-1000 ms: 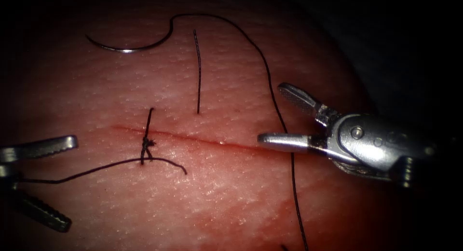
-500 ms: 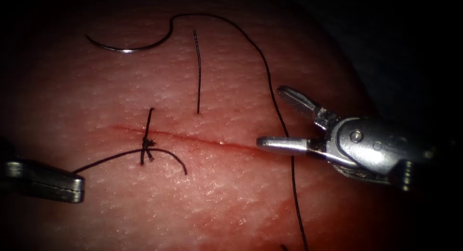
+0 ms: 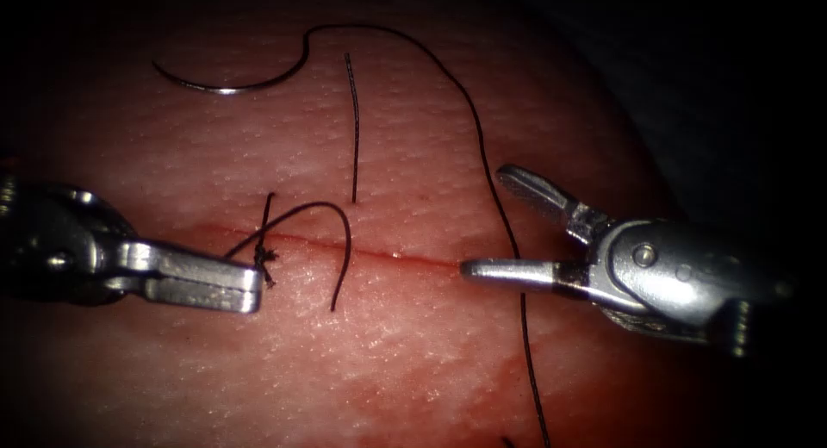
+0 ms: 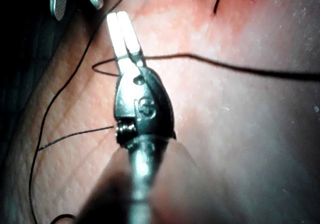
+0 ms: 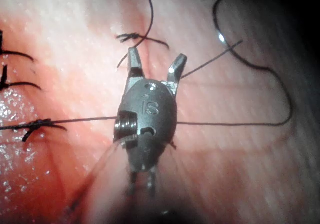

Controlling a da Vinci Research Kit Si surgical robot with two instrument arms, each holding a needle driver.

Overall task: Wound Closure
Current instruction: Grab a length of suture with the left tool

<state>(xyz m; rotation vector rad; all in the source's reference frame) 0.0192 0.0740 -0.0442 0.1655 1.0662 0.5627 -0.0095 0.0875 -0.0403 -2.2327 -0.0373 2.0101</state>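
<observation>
The left tool (image 3: 245, 289) has its jaws closed on the thread tail (image 3: 332, 233) just left of the knot (image 3: 264, 257) on the cut (image 3: 388, 254); the tail arcs up over the cut and falls back to its near side. The right tool (image 3: 487, 224) hovers with jaws spread apart at the cut's right end, holding nothing; the long thread (image 3: 508, 233) runs between them. The needle (image 3: 226, 79) lies free on the tissue (image 3: 413, 353), well above the cut, not in the tissue; red fluid (image 3: 448, 405) pools below.
</observation>
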